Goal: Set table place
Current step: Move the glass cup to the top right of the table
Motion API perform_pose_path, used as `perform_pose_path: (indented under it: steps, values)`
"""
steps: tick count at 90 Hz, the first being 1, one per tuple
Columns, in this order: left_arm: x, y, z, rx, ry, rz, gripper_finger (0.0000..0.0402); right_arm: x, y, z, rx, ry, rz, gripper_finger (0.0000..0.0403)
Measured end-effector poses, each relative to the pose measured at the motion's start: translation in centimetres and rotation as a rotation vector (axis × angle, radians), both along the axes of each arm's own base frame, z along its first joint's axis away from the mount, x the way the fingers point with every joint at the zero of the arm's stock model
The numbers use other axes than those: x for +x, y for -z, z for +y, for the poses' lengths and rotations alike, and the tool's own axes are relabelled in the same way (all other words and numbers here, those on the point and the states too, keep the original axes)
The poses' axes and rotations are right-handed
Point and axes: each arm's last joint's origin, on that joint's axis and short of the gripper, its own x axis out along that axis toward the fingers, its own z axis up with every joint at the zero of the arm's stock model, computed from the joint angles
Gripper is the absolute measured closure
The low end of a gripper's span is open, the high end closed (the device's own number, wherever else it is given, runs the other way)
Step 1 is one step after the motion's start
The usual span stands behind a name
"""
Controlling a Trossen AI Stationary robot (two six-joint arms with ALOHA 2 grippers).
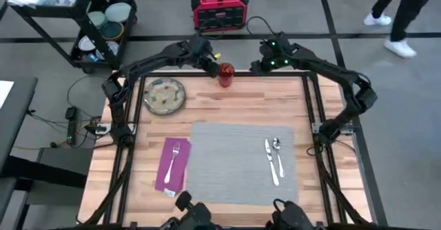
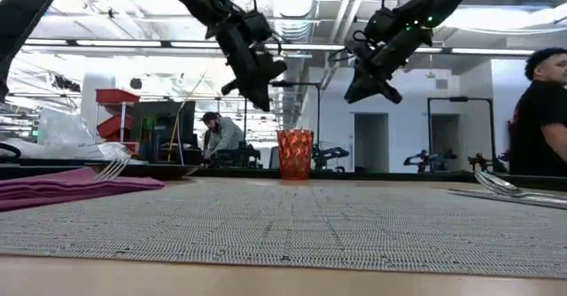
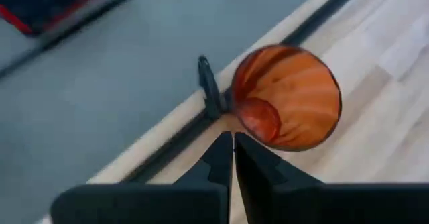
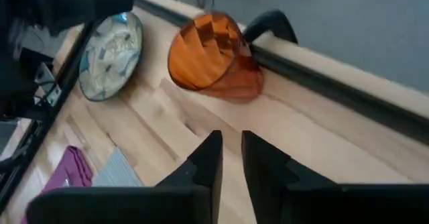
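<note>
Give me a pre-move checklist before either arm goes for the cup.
1. Cup upright at the table's far edge: ok.
2. Cup free of both grippers: ok.
3. Left gripper open enough to take the cup: not ok, fingers together.
4. Right gripper open enough: not ok, only a narrow gap.
5. Mat ready: ok, knife and spoon on it.
6. Plate on the mat: not ok, it sits off it.

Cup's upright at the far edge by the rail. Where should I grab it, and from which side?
Judging by its pose, take the orange-red cup across its tapered wall, coming down from above on the mat side. It stands upright, mouth open, tight against the rail. The left gripper hovers nearest.
</note>
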Motion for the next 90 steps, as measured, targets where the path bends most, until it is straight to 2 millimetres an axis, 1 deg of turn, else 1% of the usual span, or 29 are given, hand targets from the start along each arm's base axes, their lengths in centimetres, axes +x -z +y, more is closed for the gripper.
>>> perform_pose_path:
  steps: [8,16,24,32,40,43,50,53,59,70,77,83,90]
  values:
    - [0.1,0.9,1.0,-0.09,0.022,-0.073,0.0401,-0.1,0.0,0.3,0.002,-0.013,0.016,0.0355]
    - [-0.2,1.5,2.0,-0.128,0.031,-0.075,0.039,-0.3,-0.3,0.8,-0.005,-0.033,0.035,0.0355]
    - [-0.7,0.6,2.9,-0.105,0.029,-0.091,0.0365,-0.9,-0.7,1.1,-0.021,-0.05,0.056,0.0355]
    - [-0.9,-0.6,3.3,-0.056,0.053,-0.108,0.0333,-1.7,-1.0,1.3,-0.034,-0.042,0.093,0.0355]
    - [-0.9,-0.7,3.3,-0.042,0.058,-0.09,0.03,-2.3,-1.1,1.3,-0.036,-0.045,0.122,0.0355]
    - [-0.9,-0.5,3.3,-0.051,0.061,-0.076,0.029,-2.4,-1.1,1.3,-0.031,-0.047,0.13,0.0355]
    - [-0.5,0.9,3.4,-0.081,0.069,-0.042,0.0268,-2.8,-0.9,1.4,-0.025,-0.054,0.163,0.0355]
    - [-0.4,1.8,3.4,-0.114,0.067,-0.011,0.026,-2.9,-0.8,1.4,-0.025,-0.056,0.179,0.0355]
    - [0.6,3.5,3.2,-0.145,0.082,0.021,0.0247,-3.0,-0.7,1.4,-0.031,-0.062,0.193,0.0355]
    - [2.2,3.3,2.6,-0.124,0.118,0.002,0.0233,-3.1,-0.6,1.4,-0.03,-0.065,0.203,0.0355]
    - [2.9,3.7,2.5,-0.121,0.123,0.015,0.023,-3.1,-0.6,1.5,-0.032,-0.073,0.213,0.0355]
    - [3.1,4.1,2.7,-0.123,0.115,0.028,0.023,-3.1,-0.5,1.6,-0.033,-0.075,0.222,0.0355]
    - [3.3,4.0,2.6,-0.114,0.119,0.022,0.023,-3.1,-0.6,1.5,-0.046,-0.077,0.216,0.0355]
